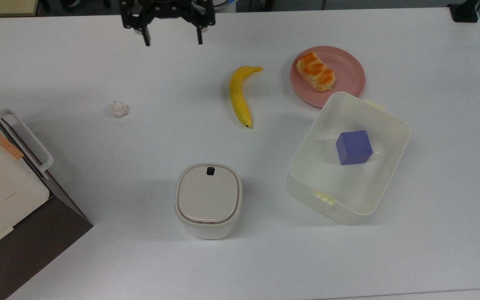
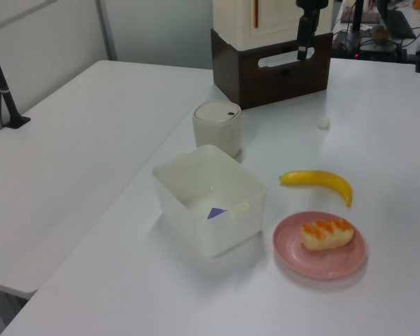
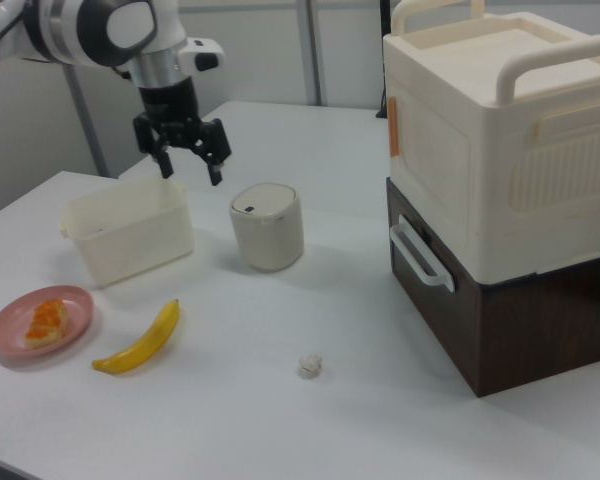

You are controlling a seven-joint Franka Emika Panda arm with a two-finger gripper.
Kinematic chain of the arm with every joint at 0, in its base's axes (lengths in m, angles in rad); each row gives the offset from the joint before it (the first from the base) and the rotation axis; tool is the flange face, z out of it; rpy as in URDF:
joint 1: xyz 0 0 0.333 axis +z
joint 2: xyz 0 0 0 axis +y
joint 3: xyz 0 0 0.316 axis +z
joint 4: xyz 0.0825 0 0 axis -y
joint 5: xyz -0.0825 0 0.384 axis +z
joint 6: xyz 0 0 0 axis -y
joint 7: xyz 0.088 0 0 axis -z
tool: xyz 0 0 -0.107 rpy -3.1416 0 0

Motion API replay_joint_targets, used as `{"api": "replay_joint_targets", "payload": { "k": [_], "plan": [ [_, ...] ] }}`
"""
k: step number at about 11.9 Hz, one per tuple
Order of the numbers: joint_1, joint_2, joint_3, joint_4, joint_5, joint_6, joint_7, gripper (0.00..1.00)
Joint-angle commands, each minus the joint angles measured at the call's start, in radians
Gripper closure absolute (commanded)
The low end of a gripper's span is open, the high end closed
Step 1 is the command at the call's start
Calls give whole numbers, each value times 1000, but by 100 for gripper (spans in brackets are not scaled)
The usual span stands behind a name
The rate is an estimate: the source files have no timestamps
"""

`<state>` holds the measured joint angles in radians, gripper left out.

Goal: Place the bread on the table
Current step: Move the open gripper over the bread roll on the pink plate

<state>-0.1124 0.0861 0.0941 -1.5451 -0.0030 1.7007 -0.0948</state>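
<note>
The fingers [image 1: 172, 41] are spread wide and hold nothing. They hang high over the counter [image 1: 98, 62], near its far edge in the top view. The bread [image 1: 316, 71] is well away from them, off to the top view's right, past the banana [image 1: 240, 95]. It lies on the pink plate [image 1: 348, 66], so it is not on the counter yet. To do this well, the fingers should go over the bread first, then come straight down. They should close on its long sides, gently, since it may be soft. The plate might slide. The box [image 1: 348, 158] sits just beside the plate, so keep clear of it.
</note>
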Motion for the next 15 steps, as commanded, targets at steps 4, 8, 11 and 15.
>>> {"api": "replay_joint_targets", "payload": {
  "k": [4, 8, 11, 15],
  "plan": [
    [131, -60, 36, -120, 43, 7, 50, 0],
    [175, -140, 36, -229, 64, 11, 52, 0],
    [238, -166, 36, -317, 84, 57, 50, 0],
    [316, -180, 36, -469, 84, 212, 64, 0]
  ]
}}
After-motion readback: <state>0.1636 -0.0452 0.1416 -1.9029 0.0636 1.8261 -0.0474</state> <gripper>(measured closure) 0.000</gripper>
